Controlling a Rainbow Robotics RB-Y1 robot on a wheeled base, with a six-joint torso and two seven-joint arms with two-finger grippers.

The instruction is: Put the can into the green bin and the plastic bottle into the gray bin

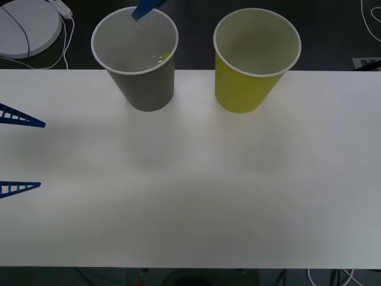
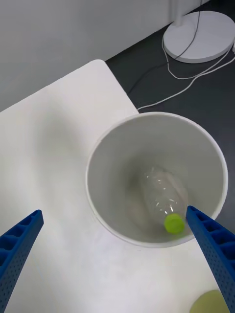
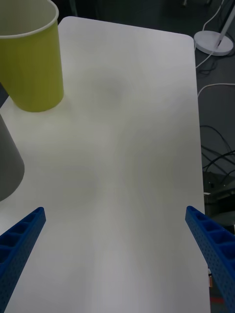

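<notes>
White bench [image 1: 190, 202] fills most of frame, bare surface. Round white lamp base [image 1: 27, 27] upper left on dark floor [image 1: 333, 36], black and white cables [image 1: 65, 36] trailing beside it. More cables [image 1: 333, 277] bottom right.

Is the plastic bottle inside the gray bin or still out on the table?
Inside. The plastic bottle lies in the gray bin, leaning on its wall, lime cap up.

Light: soft and even, and you see the white counter [image 1: 196, 196] bright with no hard glare.
Shadows: faint gray patches lie on the counter in front of the gray bin [image 1: 143, 71] and the green bin [image 1: 253, 71].
Background: the floor looks dark.
Blur: the plastic bottle [image 2: 164, 193] looks a little soft.
</notes>
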